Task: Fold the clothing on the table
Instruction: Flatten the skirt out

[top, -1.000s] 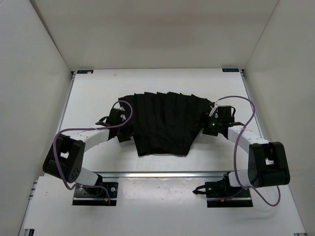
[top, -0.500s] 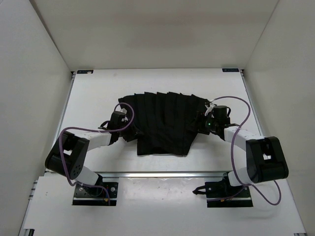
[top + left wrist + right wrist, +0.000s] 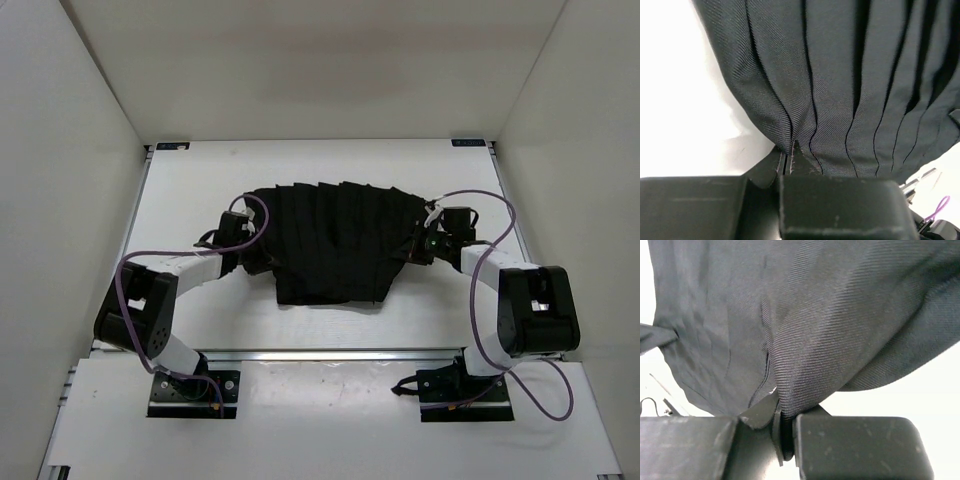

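Spread fan-like in the middle of the big flat white worktop (image 3: pixel 330 165): soft black pleated fabric skirt (image 3: pixel 330 245). Pinched tight at its left edge in the left gripper (image 3: pixel 787 162) jaws, at its right edge in the right gripper (image 3: pixel 779 412) jaws (cloth bunched between both pairs).

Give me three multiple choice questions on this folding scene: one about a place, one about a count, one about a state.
1. Where on the white flat table does the black pleated fabric garment lie?
A. around the middle
B. far left corner
C. hanging off the near edge
2. How many claws grip it?
A. none
B. one
C. two
3. The left claw is:
A. wide open
B. shut on the garment's edge
C. shut on nothing

Answers:
1 A, the top view shows it mid-table.
2 C, the right claw pinches fabric too.
3 B, fabric is pinched between its closed fingers.
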